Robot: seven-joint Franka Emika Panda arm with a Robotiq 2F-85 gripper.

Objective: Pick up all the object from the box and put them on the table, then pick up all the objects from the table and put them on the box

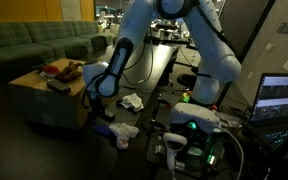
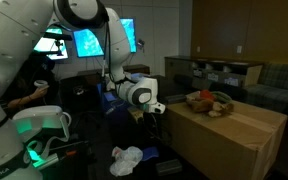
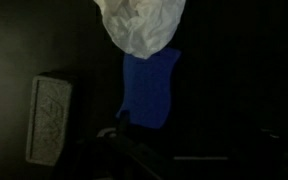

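A cardboard box (image 1: 39,95) (image 2: 239,135) carries a pile of small objects (image 1: 56,69) (image 2: 209,103) on its top. My gripper (image 1: 92,103) (image 2: 157,112) hangs beside the box, above the dark surface below it. In the wrist view, a white crumpled object (image 3: 139,25), a blue object (image 3: 149,88) and a pale rectangular block (image 3: 49,120) lie on the dark surface under my gripper (image 3: 184,145). The fingers are very dark there; they look open, with nothing between them.
White crumpled items (image 1: 132,101) (image 1: 124,132) (image 2: 129,158) and a blue piece (image 1: 104,128) lie on the low dark surface. A green sofa (image 1: 34,45) stands behind the box. A lit laptop (image 1: 282,98) and the robot base (image 1: 194,125) are close by.
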